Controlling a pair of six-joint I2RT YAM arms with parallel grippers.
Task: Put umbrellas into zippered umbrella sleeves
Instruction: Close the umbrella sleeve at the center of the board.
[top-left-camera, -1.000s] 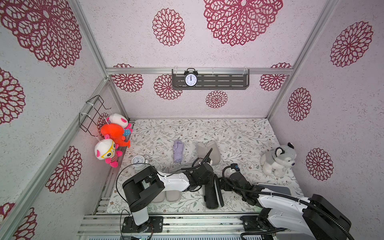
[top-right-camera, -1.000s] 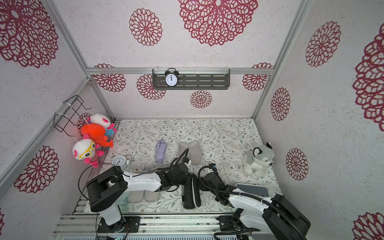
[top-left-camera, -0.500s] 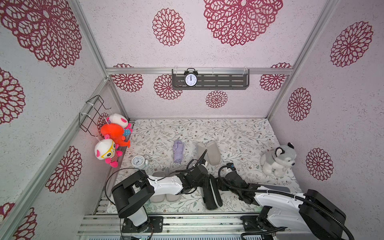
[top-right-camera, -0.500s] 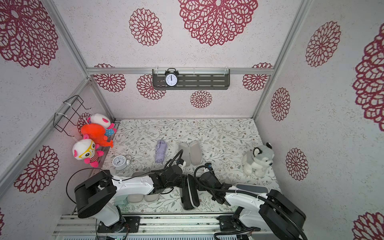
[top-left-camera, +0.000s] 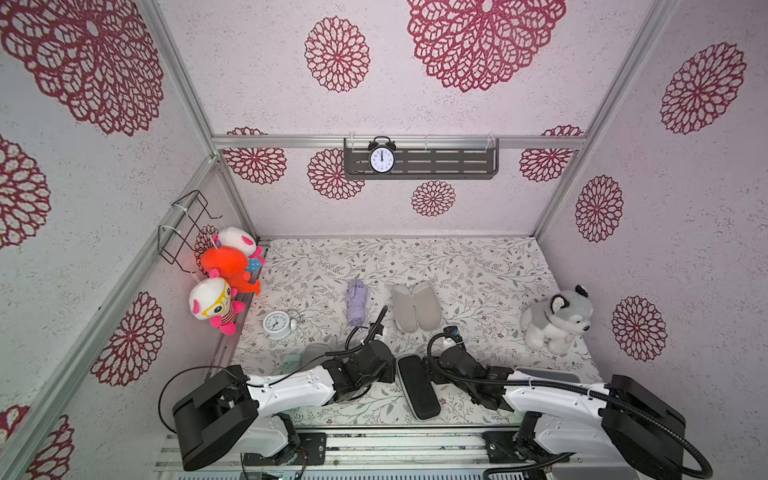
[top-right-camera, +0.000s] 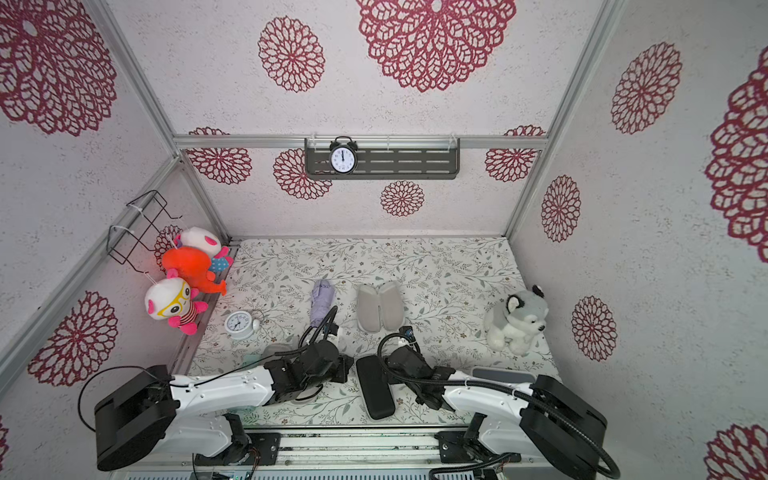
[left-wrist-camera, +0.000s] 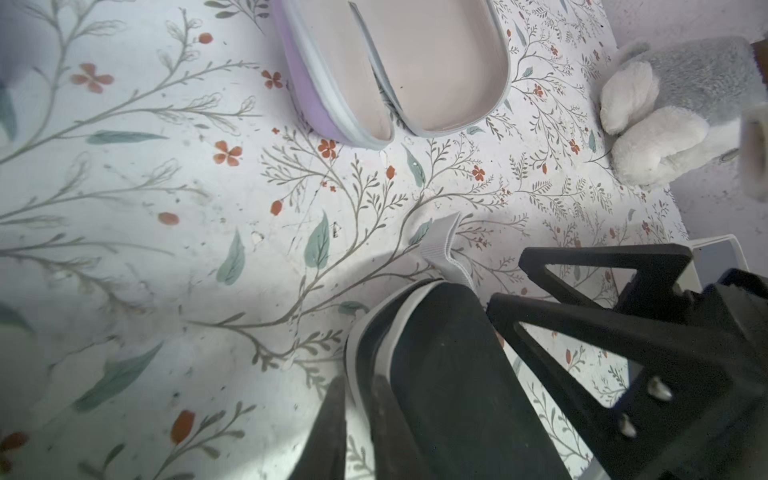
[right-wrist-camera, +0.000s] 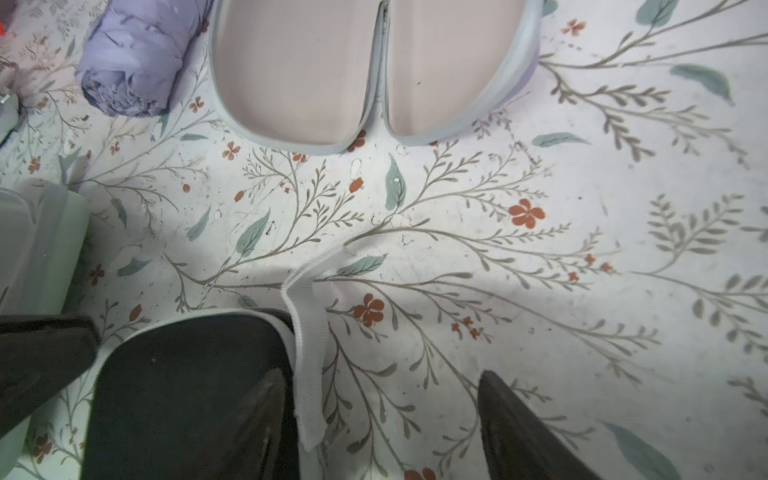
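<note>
The closed black sleeve (top-left-camera: 417, 386) lies at the table's front centre, with a white ribbed pull tab (right-wrist-camera: 309, 353) at its far end. My left gripper (top-left-camera: 392, 371) is at its left side, jaws slightly open astride the grey zip edge (left-wrist-camera: 358, 374). On the sleeve's right, my right gripper (top-left-camera: 431, 369) stands wide open. One of its fingers (right-wrist-camera: 257, 424) is over the black shell, and the tab lies between the jaws. The lilac umbrella (top-left-camera: 357, 301) lies beside the open lilac sleeve (top-left-camera: 415, 307) further back. A mint sleeve (right-wrist-camera: 39, 237) is partly hidden under the left arm.
A husky plush (top-left-camera: 557, 324) sits at the right. A small white clock (top-left-camera: 276, 324) stands at the left. Plush toys (top-left-camera: 226, 266) hang on the left wall. A grey flat tray (top-left-camera: 548, 376) lies behind the right arm.
The left arm has swung to the front-left, and its gripper has slid a little along the black sleeve's side. The right gripper has edged slightly left. The sleeve has tipped from its edge onto its flat side.
</note>
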